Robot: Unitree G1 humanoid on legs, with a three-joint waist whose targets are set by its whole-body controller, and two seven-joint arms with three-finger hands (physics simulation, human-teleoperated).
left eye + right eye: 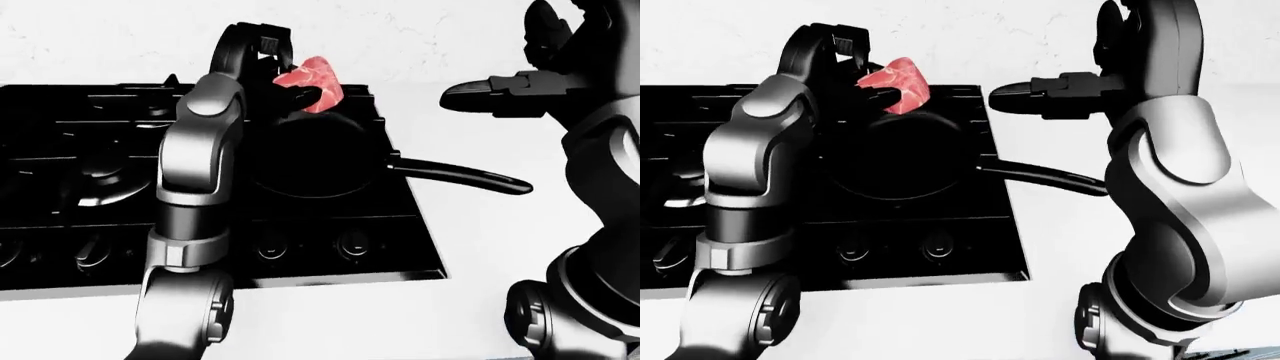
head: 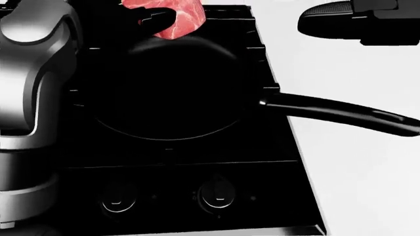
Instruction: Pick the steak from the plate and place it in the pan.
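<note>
A pink raw steak [image 1: 318, 81] is held in my left hand [image 1: 292, 88], whose fingers close round it above the top edge of the black pan [image 1: 312, 154]. The pan sits on the black stove [image 1: 90, 142], its long handle [image 1: 462, 175] pointing right over the white counter. The steak also shows at the top of the head view [image 2: 172, 15], above the pan [image 2: 164, 88]. My right hand [image 1: 490, 94] hovers to the right of the steak, above the handle, fingers extended and empty. No plate is in view.
Stove knobs [image 2: 216, 194] line the bottom edge of the cooktop. Burner grates [image 1: 95, 169] fill the stove's left part. White counter [image 1: 470, 240] lies right of the stove, and a white wall [image 1: 400, 37] runs along the top.
</note>
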